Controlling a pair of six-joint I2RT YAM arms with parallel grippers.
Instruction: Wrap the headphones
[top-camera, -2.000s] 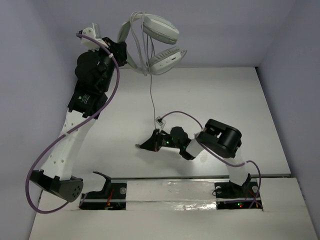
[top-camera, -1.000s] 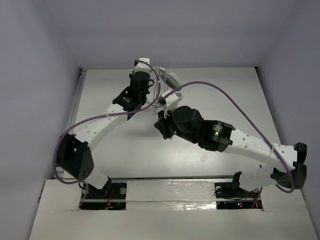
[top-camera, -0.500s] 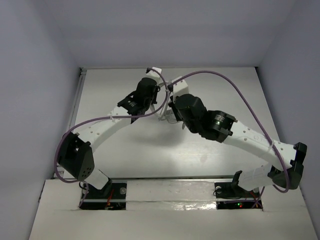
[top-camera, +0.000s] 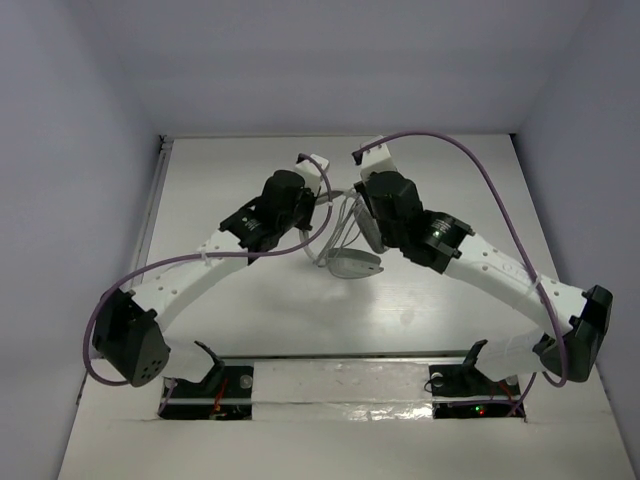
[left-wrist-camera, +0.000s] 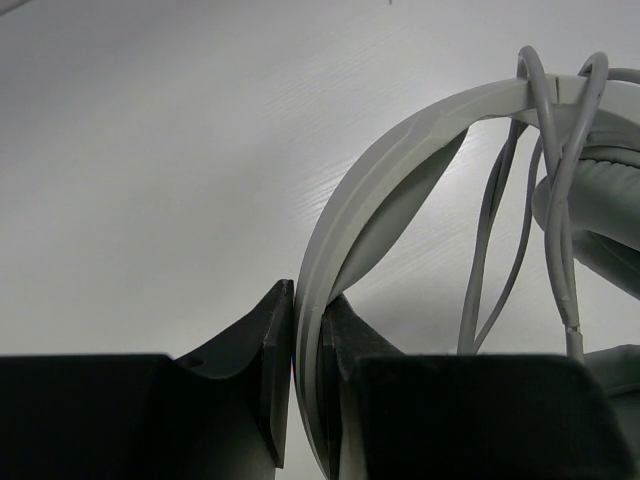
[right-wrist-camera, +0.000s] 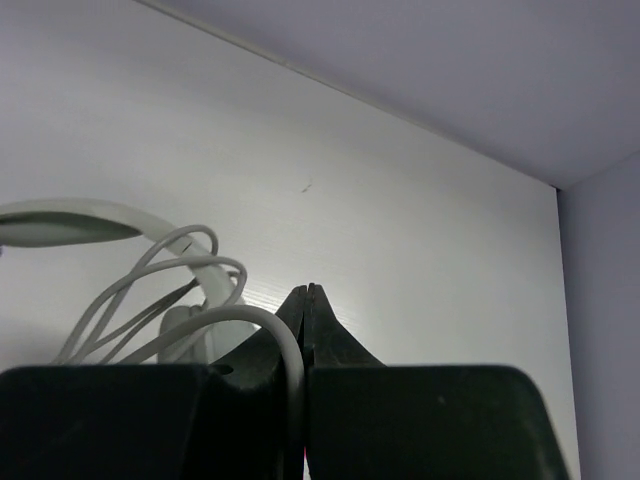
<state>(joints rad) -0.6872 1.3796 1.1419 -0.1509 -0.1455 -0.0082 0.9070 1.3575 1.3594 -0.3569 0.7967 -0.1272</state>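
Top external view is showing both arms reaching forward from the near edge and meeting mid-table. Closest in, the left gripper (left-wrist-camera: 307, 310) is clamping its jaws on the edge of the wide pale-grey band of the white over-ear headphones (left-wrist-camera: 400, 160). The right gripper (right-wrist-camera: 307, 293) is pressing its jaws together. The thin grey cable (right-wrist-camera: 284, 343) is running down into their seam, so it is apparently pinching the cord. Farther out, an oval padded earcup (top-camera: 352, 264) is hanging above the white table (top-camera: 470, 170) between the two wrists. Two seconds ago the headset was hanging high near the middle of the far edge, with its cord dangling straight down. Now it is hanging lower with several loops lying over the band. That is suggesting the winding is largely done and the loose end is remaining to secure.
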